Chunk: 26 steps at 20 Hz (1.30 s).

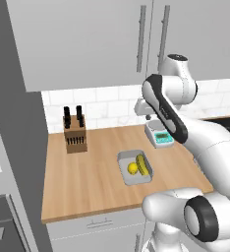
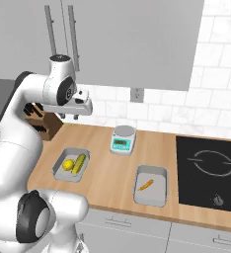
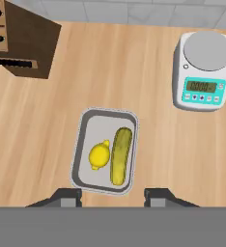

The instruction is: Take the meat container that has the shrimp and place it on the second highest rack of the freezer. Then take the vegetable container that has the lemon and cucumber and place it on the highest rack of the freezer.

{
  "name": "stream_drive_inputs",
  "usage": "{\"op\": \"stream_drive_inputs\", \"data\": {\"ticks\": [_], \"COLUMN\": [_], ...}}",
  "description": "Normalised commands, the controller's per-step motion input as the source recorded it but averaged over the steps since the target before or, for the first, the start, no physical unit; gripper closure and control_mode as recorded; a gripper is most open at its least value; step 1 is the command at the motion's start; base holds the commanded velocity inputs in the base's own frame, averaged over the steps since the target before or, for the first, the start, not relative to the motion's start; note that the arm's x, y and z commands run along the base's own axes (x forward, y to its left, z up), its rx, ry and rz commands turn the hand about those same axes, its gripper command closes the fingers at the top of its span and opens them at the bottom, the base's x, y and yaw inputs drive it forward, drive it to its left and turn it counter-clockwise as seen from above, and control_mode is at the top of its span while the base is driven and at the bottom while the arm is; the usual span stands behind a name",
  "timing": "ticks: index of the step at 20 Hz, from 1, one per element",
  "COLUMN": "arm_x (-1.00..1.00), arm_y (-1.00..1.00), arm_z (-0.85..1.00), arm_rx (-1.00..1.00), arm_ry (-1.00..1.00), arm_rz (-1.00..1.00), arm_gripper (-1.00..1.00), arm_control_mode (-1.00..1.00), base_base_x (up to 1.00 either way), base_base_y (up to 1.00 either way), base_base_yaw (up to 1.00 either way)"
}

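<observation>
Meat container [image 2: 151,185]: grey tray with the shrimp [image 2: 145,185] in it, sitting on the table [image 2: 107,170] near the front edge, between the scale and the cooktop; nothing touches it.
Vegetable container [image 3: 105,150]: grey tray holding the lemon [image 3: 99,156] and the cucumber [image 3: 121,155] side by side, resting on the table between the knife block [image 1: 75,134] and the scale [image 3: 204,71].
End effector [image 3: 112,197]: hanging well above the vegetable container, pointing down at it; fingers parted with nothing between them, so it grips nothing.
Done so far: judging by how things lie, neither container has been moved to the freezer; both trays sit on the table.
Left to do: shrimp tray onto the second highest rack, then lemon-and-cucumber tray onto the highest rack. The task names the shrimp tray first, yet the hand is lined up over the vegetable one.
Freezer: a tall grey panel stands at the left edge of the left base view; I cannot tell whether it is the freezer, and no racks can be made out.
Hidden or unclear: in the left base view the arm covers the table right of the scale, where the shrimp tray lies. The fingers' lower ends are cut off in the hand view.
</observation>
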Motion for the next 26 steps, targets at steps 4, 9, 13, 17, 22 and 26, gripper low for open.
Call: {"op": "stream_drive_inputs", "data": {"ticks": [4, 9, 13, 17, 22, 26], "arm_x": [-0.2, -0.6, -0.73, -0.71, -0.71, -0.61], "arm_y": [0.0, -0.05, -0.27, -0.66, -0.87, -0.96], "arm_z": [0.0, -0.09, -0.29, -0.31, -0.4, -0.47], "arm_rx": [0.03, 0.14, 0.18, 0.21, 0.2, 0.14], "arm_ry": [-0.02, -0.02, 0.04, 0.15, 0.14, 0.1], "arm_rz": [-0.15, -0.52, -0.68, -0.6, -0.54, -0.54], "arm_gripper": [-1.0, -1.0, -1.0, -1.0, -1.0, -1.0], "arm_control_mode": [-1.0, -1.0, -1.0, -1.0, -1.0, -1.0], "base_base_x": [0.0, 0.0, 0.0, 0.0, 0.0, 0.0], "base_base_y": [0.0, 0.0, 0.0, 0.0, 0.0, 0.0], "base_base_yaw": [0.0, 0.0, 0.0, 0.0, 0.0, 0.0]}}
